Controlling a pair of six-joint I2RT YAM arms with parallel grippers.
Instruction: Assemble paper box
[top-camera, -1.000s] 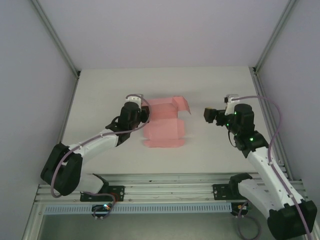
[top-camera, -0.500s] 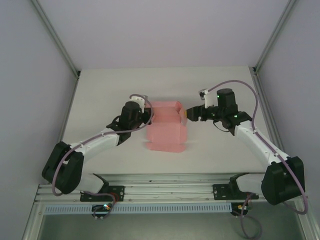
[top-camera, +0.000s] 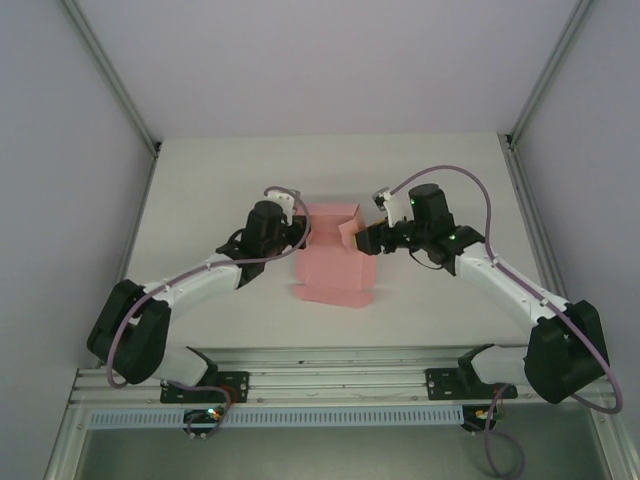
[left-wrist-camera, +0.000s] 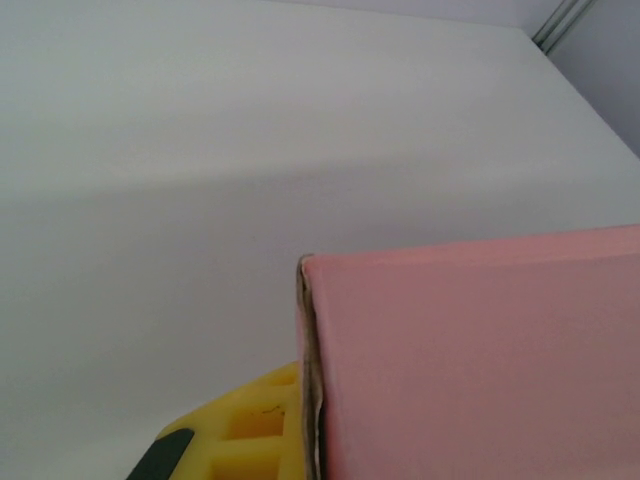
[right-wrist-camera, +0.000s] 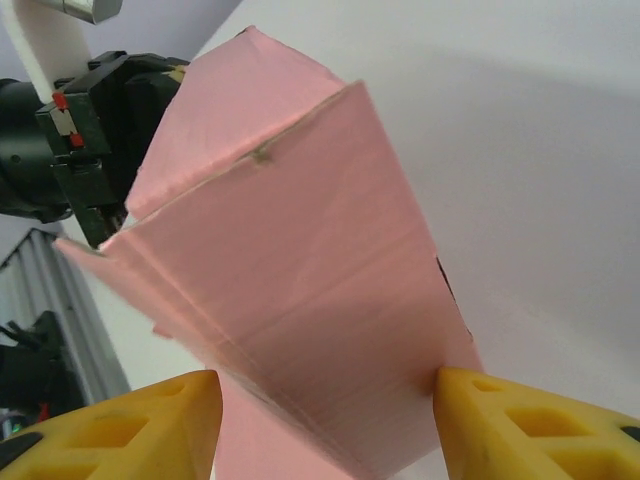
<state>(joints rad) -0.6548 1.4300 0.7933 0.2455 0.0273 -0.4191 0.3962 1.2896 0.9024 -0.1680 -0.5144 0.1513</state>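
Note:
The pink paper box (top-camera: 333, 268) lies mid-table, partly folded, with its far walls raised. My left gripper (top-camera: 298, 232) is shut on the box's left wall. In the left wrist view one yellow finger (left-wrist-camera: 245, 430) presses against the card edge (left-wrist-camera: 310, 380). My right gripper (top-camera: 358, 238) is at the box's right flap. In the right wrist view it (right-wrist-camera: 325, 405) stands half open astride the folded pink flap (right-wrist-camera: 300, 270). Its right finger (right-wrist-camera: 520, 420) touches the flap's corner. Its left finger (right-wrist-camera: 150, 420) sits just off the flap's edge.
The white table (top-camera: 200, 180) is walled on three sides, with metal corner posts (top-camera: 155, 148) at the back. The arms' mounting rail (top-camera: 320, 385) runs along the near edge. My left arm's wrist (right-wrist-camera: 80, 130) shows behind the box in the right wrist view.
My right arm has swung left from open table to the box's right flap, and its jaws have narrowed. The flap now stands folded inward. My left gripper has stayed on the left wall.

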